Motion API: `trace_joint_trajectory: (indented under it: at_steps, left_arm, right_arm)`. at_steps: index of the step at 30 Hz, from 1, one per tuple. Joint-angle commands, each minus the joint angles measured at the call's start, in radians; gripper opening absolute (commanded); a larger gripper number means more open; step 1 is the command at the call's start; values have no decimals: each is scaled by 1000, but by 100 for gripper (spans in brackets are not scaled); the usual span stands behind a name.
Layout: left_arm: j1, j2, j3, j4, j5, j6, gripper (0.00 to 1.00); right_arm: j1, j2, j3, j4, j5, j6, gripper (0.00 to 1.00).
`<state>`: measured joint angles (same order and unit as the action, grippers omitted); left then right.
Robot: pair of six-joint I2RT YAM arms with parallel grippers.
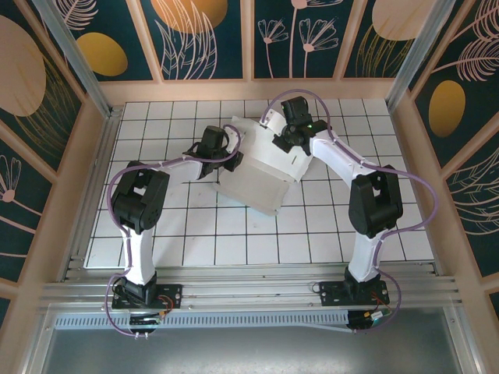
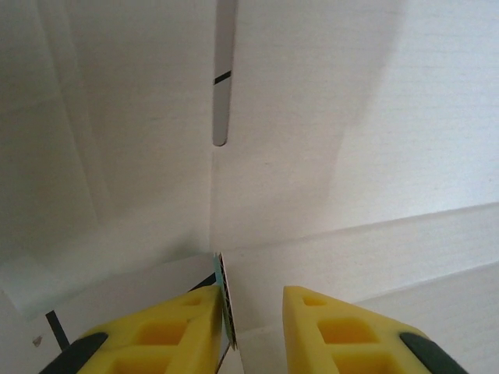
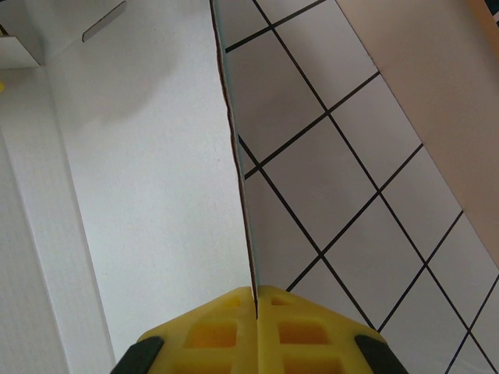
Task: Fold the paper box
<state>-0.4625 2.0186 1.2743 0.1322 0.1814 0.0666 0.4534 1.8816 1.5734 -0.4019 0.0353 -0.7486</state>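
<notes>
1. While the fold is not yet finished, the paper box (image 1: 261, 175) is seen part-raised in the middle of the tiled table (image 1: 195, 226). It lies pale side up, between the two arms and skewed to the tile lines.
2. The right gripper (image 3: 256, 292) is pressed together on the thin edge of an upright panel of the paper box (image 3: 140, 195). The table (image 3: 351, 195) is seen just past that panel.
3. The panel is judged to be held standing so the wall cannot flop flat while the other side is worked.
4. The left gripper (image 2: 253, 300) is spread, and nothing is pinched by it.
5. A cardboard edge (image 2: 227, 308) with a turquoise rim stands between the left fingers. It sits right against the inner face of one finger (image 2: 195, 315) and apart from the other.
6. That straddle is judged as a set-up for a pinch on this flap, so it can be swung in.
7. A slot (image 2: 221, 86) is cut in the pale board ahead of the left fingers. It is probably meant for a tab, and no tab is seen in it.
8. From above, the left gripper (image 1: 209, 148) is placed at the box's left side and the right gripper (image 1: 287, 139) at its far right side. Opposite sides are taken, it is judged, so the sheet is braced and cannot slide.
9. The board is thin, so buckling is a risk if it is squeezed off the crease.
</notes>
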Motion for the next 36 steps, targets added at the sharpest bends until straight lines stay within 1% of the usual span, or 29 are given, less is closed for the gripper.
trace_joint_trajectory:
  at_steps: [1,3,4,7,9,11,13,14,15,19,20,21,24,26,30,32,34,36]
  left_arm:
    - [-41,9,21,23,69,77,26]
    - [-50,12,20,20,51,99,27]
    - [-55,14,23,15,42,113,29]
    - [-68,14,20,16,2,146,31]
    - [-71,0,8,27,-23,147,32]
    - [-70,-38,-31,76,-40,132,36]
    - [-70,-88,-82,134,-51,98,43]
    - [-70,-111,-102,157,-55,80,44]
    - [-68,-133,-125,181,-83,50,46]
    - [-50,-239,-211,231,-169,-60,48]
    - [-36,-264,-225,230,-167,-84,48]
    - [-16,-293,-242,225,-133,-115,48]
    - [62,-359,-262,209,27,-191,51]
    - [92,-366,-234,153,103,-185,52]
    - [96,-349,-151,41,239,-54,52]
    - [96,-339,-130,22,269,31,52]
    - [96,-339,-138,55,259,104,52]
    - [96,-348,-171,112,284,227,53]
  right_arm:
    - [23,10,-11,3,-32,32,0]
    - [24,7,-20,10,-31,32,0]
    - [26,5,-24,13,-30,32,0]
    - [30,4,-29,19,-25,32,0]
    - [32,0,-36,24,-25,32,0]
    - [30,-8,-42,34,2,27,0]
    - [31,-18,-52,49,25,17,0]
    - [31,-23,-56,53,34,13,0]
    - [31,-32,-62,64,43,9,0]
    - [40,-75,-109,115,91,-36,0]
    - [45,-84,-124,130,106,-49,0]
    - [49,-94,-138,145,120,-60,0]
    - [56,-114,-160,164,138,-72,0]
    - [64,-123,-166,168,150,-75,0]
    - [88,-145,-204,198,203,-116,0]
    - [115,-156,-222,218,229,-136,0]
    - [126,-167,-239,232,254,-152,0]
    - [137,-177,-258,241,278,-174,0]
